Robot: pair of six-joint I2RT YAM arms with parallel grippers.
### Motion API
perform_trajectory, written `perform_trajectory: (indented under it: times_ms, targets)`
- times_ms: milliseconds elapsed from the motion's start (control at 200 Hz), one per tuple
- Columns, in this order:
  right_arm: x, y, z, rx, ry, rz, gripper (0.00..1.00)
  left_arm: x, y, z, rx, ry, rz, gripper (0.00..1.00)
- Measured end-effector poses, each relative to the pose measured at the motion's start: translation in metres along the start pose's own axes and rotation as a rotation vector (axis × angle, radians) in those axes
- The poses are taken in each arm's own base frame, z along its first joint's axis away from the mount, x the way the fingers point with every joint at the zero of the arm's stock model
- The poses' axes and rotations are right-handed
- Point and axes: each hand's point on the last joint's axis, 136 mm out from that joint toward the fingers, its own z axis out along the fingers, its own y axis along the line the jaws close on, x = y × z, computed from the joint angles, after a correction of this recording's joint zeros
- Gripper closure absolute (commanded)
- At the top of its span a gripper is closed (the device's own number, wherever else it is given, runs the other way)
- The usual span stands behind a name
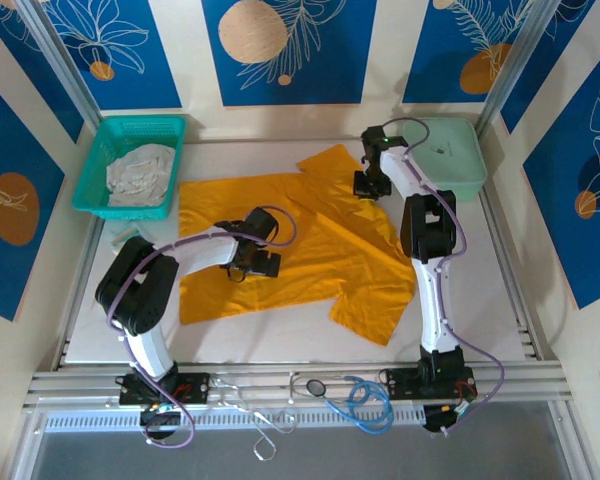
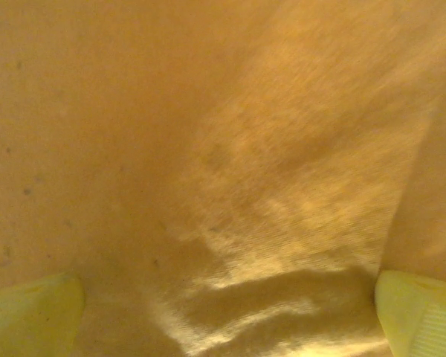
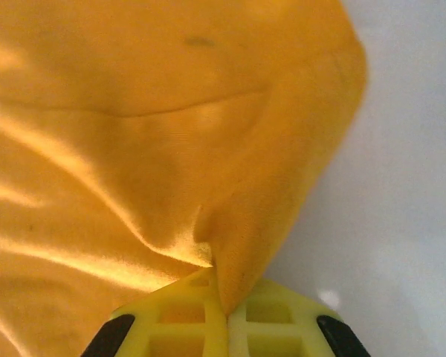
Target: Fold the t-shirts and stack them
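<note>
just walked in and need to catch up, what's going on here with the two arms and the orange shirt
Two robot arms are working on an orange shirt that lies mostly flat on the table, not yet folded. The right claw is shut on the shirt's far edge, near the mint case. The left claw is open, low over the middle of the shirt. A pale garment sits in the teal basket at the far left.
</note>
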Motion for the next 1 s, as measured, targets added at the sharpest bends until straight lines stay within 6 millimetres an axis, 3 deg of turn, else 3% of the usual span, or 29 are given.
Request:
perform_trajectory:
  times_ms: [130,220,370,510,690,901,996]
  targets:
    - [0.020,0.037,-0.033,0.101,-0.073,-0.095,1.00,0.001,0.001,-0.001,-0.002,-0.003,-0.011,0.01]
    - [0.037,0.080,-0.048,0.117,-0.117,-0.164,0.86,0.002,0.001,0.000,-0.002,-0.002,-0.017,0.01]
    - [0.075,0.145,-0.048,0.103,-0.125,-0.252,0.63,0.002,0.001,0.000,-0.002,-0.002,-0.018,0.01]
    - [0.099,0.173,-0.044,0.104,-0.102,-0.296,0.56,0.002,0.002,0.000,-0.003,-0.002,-0.018,0.00]
    - [0.096,0.157,-0.049,0.124,-0.094,-0.247,0.51,0.002,0.001,0.001,-0.001,-0.005,-0.018,0.00]
    - [0.085,0.080,-0.073,0.008,-0.060,0.029,0.42,0.001,0.000,0.002,0.008,-0.013,-0.023,0.00]
    - [0.071,0.046,-0.068,-0.095,-0.046,0.201,0.36,0.001,-0.001,0.002,0.018,-0.017,-0.032,0.00]
